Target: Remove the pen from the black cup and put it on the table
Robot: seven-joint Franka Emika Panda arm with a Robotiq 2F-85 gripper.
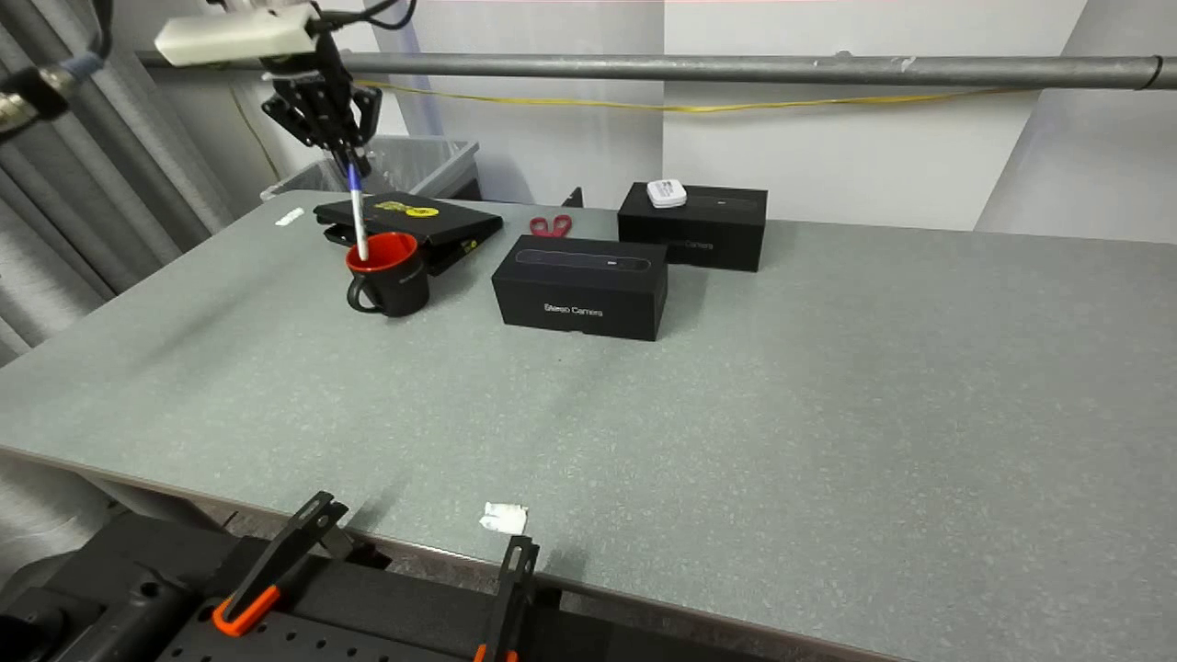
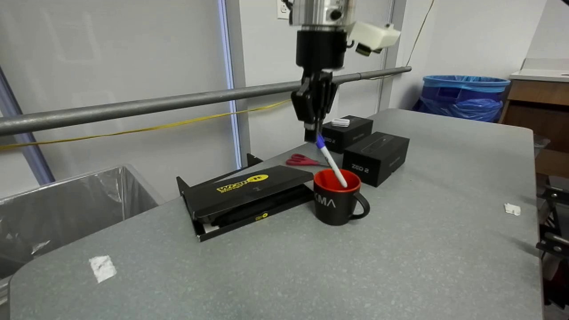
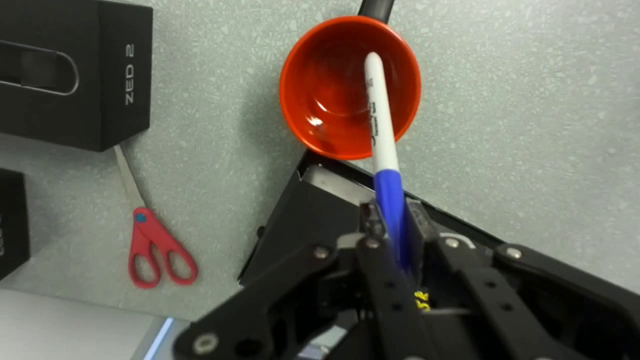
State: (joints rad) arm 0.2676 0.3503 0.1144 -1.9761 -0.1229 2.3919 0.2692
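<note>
The pen has a white barrel (image 1: 359,216) and a blue cap end; it also shows in an exterior view (image 2: 331,160) and in the wrist view (image 3: 382,120). My gripper (image 1: 353,167) is shut on the blue end, with one finger on each side in the wrist view (image 3: 392,215). The pen hangs tilted, its white lower end at the mouth of the black cup (image 1: 402,287). Whether that end is just inside or just above the rim, I cannot tell. The cup, red inside with a handle (image 2: 333,209), stands upright on the grey-green table (image 1: 736,414).
An open black flat case (image 2: 253,191) lies right beside the cup. Red scissors (image 3: 160,245) and two black camera boxes (image 1: 579,290) (image 1: 717,230) stand nearby, one bearing a small white case (image 1: 667,193). A grey bin (image 2: 80,200) is past the table edge.
</note>
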